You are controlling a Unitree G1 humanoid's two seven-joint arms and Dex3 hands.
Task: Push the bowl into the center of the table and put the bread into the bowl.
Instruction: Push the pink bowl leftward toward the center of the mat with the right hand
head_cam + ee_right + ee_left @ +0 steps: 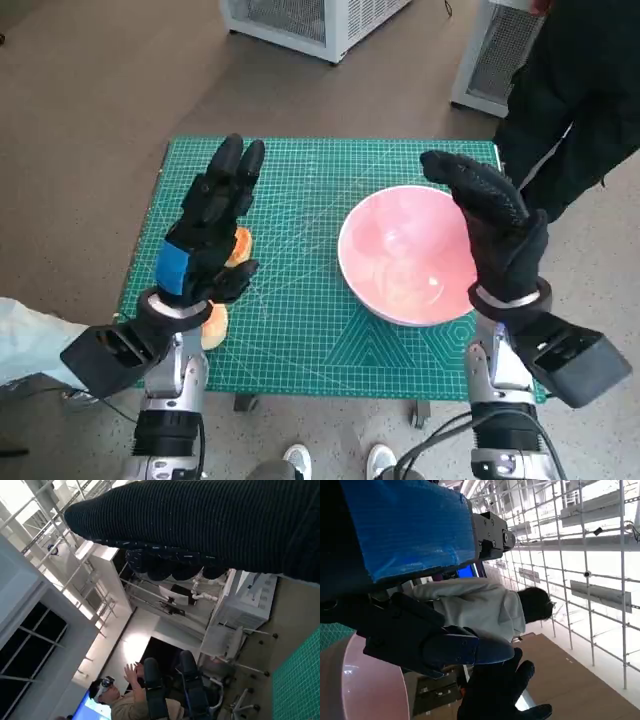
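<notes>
Green table mat (300, 330) bears an empty pink bowl (405, 255).

A green cutting mat (330, 340) with a printed grid covers the table. White cabinets (310, 22) stand on the brown floor (90, 120) beyond it. A person in dark clothing (580, 110) stands at the far right corner. Two shoes (340, 462) show at the near edge.
</notes>
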